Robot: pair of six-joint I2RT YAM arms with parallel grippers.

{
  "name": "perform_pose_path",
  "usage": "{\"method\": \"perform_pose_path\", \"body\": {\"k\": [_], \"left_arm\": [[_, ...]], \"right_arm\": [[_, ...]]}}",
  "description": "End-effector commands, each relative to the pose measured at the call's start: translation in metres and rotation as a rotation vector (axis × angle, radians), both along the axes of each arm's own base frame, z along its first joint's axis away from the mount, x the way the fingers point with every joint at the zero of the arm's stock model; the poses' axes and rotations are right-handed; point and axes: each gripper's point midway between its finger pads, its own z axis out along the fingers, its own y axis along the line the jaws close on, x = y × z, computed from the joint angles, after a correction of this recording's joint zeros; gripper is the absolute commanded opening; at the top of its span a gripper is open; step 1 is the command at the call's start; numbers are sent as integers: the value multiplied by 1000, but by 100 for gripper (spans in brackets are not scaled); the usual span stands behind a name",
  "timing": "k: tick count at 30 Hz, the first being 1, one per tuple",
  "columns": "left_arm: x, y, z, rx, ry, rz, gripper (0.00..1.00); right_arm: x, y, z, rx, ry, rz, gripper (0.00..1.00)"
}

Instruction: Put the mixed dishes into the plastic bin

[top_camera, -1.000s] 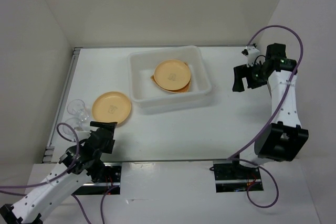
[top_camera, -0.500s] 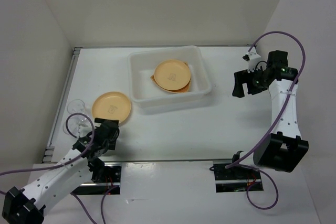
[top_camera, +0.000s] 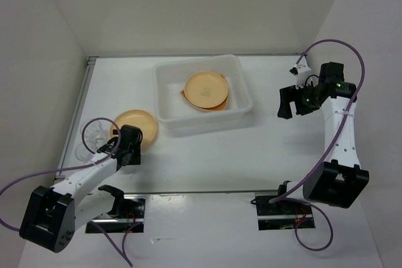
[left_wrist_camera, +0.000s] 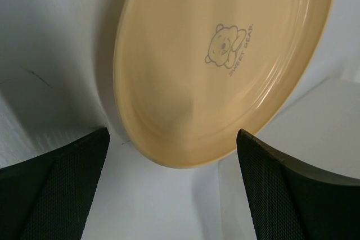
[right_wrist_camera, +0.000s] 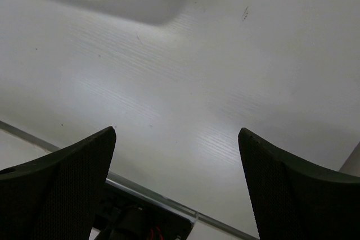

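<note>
Your L gripper (top_camera: 129, 136) is spread wide w/ nothing in it. Directly ahead of it, flat on the white table (top_camera: 264, 155), lies the round shallow tan-yellow plate (top_camera: 134, 125) w/ a bear print. In the L wrist view the plate's (left_wrist_camera: 219, 60) near rim dips in btw the two black fingers (left_wrist_camera: 56, 189). Contact can't be told from here; it looks just short.

That's the relation to work from: plate straight in front of the L jaws, near edge first. It's round, so there's no long axis to line up w/, and any spot on the near rim should do.

The translucent white rectangular plastic bin (top_camera: 164, 73) sits beyond and to the R of the plate, near it. It already holds a second tan-yellow plate (top_camera: 205, 88) on an orange woven-texture dish (top_camera: 183, 96).

The small clear cup (top_camera: 93, 135) stands just L of the plate, partly behind a purple cable loop (top_camera: 100, 123). Mind it on the lift.

Your R gripper (top_camera: 286, 106) is also wide and empty, over bare table on the bin's far side, well apart from the plate. The L arm is clearly nearer, so this looks like the L arm's pick.
</note>
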Motion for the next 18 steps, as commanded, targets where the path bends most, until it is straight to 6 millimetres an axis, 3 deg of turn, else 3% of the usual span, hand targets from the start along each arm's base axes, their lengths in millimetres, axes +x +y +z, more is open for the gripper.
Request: {"method": "perform_pose_path", "body": {"k": [1,4,6,7,8,10,16,18], "left_arm": [[2,2,-3,-25,-28,-1,100],[6,4,0,-33,-79,-12,99],[7,7,-2,-34,-87,-2,92],[8,6,-1,-30,-93,-10,87],[8,6,-1,-30,-93,-10,74],[10,8,-2,-38,-92,-4,60],[20,8,-6,-22,-70,-47,31],[29,6,1,-11,-73,-76,23]], "right_arm": [[-13,4,6,1,-16,23,94],[-13,2,5,-9,-13,17,94],[-15,1,4,-2,-1,1,94],[-15,1,4,-2,-1,1,94],[-16,3,2,9,5,5,94],[-18,5,0,25,15,0,94],[-22,-4,-11,24,40,-56,94],[-21,-6,-16,25,50,-79,94]]}}
